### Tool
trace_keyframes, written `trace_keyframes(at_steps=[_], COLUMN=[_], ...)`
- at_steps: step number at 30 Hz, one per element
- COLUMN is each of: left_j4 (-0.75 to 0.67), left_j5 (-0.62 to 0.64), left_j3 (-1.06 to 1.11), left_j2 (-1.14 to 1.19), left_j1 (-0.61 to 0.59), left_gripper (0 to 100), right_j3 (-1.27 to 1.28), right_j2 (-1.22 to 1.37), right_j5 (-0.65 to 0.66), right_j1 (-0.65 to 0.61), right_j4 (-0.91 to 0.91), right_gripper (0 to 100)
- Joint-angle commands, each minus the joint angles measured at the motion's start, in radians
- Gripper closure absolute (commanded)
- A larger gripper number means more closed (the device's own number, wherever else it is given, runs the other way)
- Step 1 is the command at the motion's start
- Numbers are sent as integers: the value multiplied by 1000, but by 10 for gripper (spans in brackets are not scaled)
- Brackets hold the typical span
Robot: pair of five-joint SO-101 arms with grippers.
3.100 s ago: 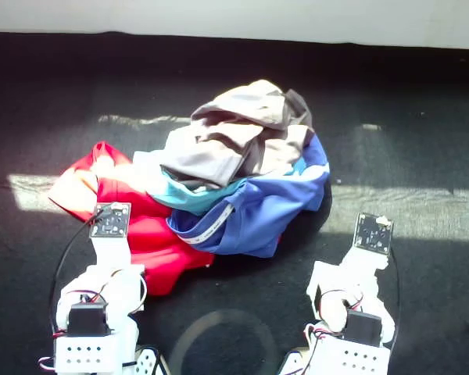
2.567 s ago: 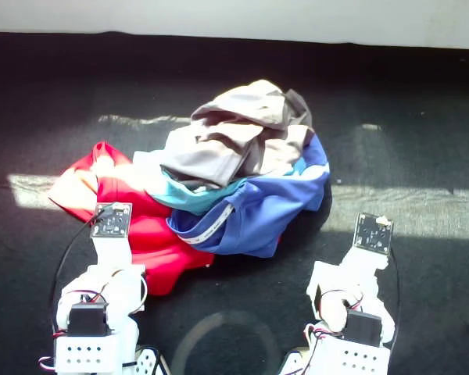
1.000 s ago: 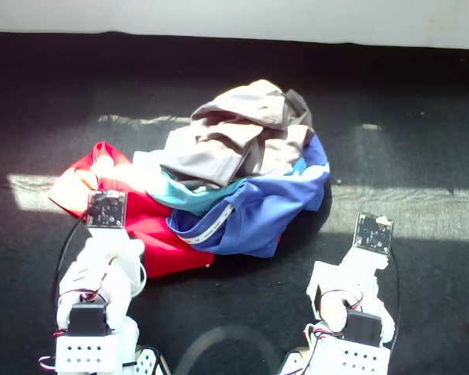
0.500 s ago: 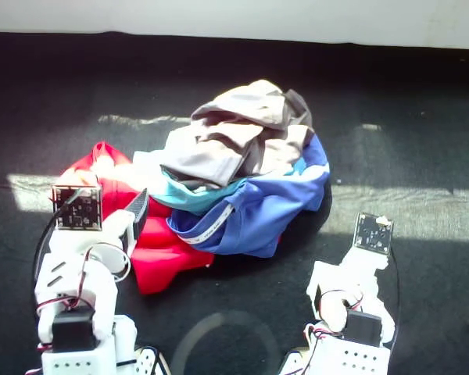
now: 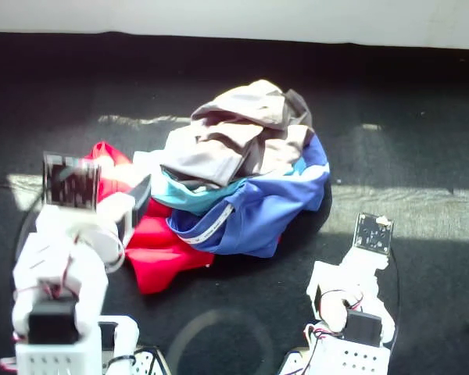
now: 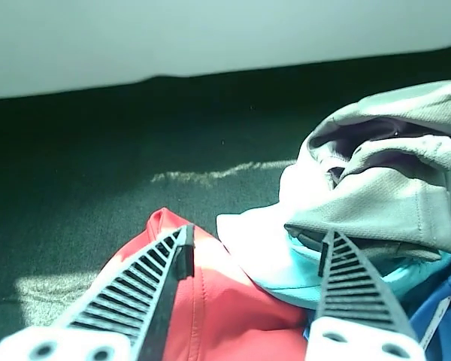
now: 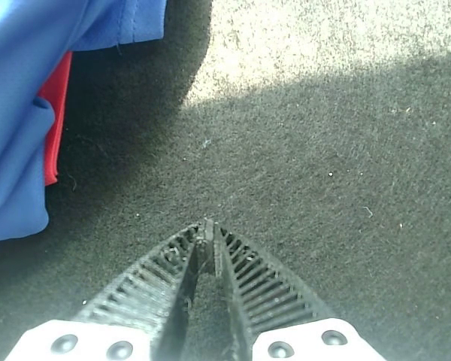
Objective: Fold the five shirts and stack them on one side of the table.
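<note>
Where the left gripper [image 6: 259, 233] stood: over the red shirt [image 6: 218, 308], jaws wide apart, empty.
Right gripper [image 7: 208, 226]: jaws closed tip to tip, empty, low over bare table [image 7: 323, 150] beside the blue shirt [image 7: 15, 113].
Heap [image 5: 242, 180]: mid-table, grey shirt [image 5: 234, 133] on top, nothing folded.
Handling: light, limp, probably slippery; layers likely to drag together.
Hold: best judged a free red hem or corner.
Pose: left arm [image 5: 62, 266] high, angled toward the heap; right arm [image 5: 352, 289] folded low by its base.
</note>
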Motion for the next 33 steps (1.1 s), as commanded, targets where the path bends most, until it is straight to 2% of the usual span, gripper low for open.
trace_keyframes(at_steps=[1, 6, 11, 14, 17, 26, 29, 31, 33], left_j4=[78, 106, 146, 195, 204, 221, 287, 327, 344], left_j5=[-5, 29, 241, 325, 333, 327, 262, 212, 204], left_j3=[-252, -409, -493, -549, -593, -757, -806, -825, -832], left_j2=[317, 595, 771, 877, 1003, 1414, 1480, 1512, 1537], left_j1=[19, 108, 217, 297, 344, 309, 305, 306, 297], left_gripper=[729, 679, 659, 657, 657, 659, 665, 722, 842], right_j3=[130, 130, 130, 130, 130, 130, 130, 130, 130], right_j2=[-2, -2, -2, -2, -2, -2, -2, -2, -2], right_j5=[-6, -6, -6, -6, -6, -6, -6, -6, -6], right_j1=[-5, -5, -5, -5, -5, -5, -5, -5, -5], right_j4=[-15, -15, -15, -15, -15, -15, -15, -15, -15], right_gripper=[992, 992, 992, 992, 992, 992, 992, 992, 992])
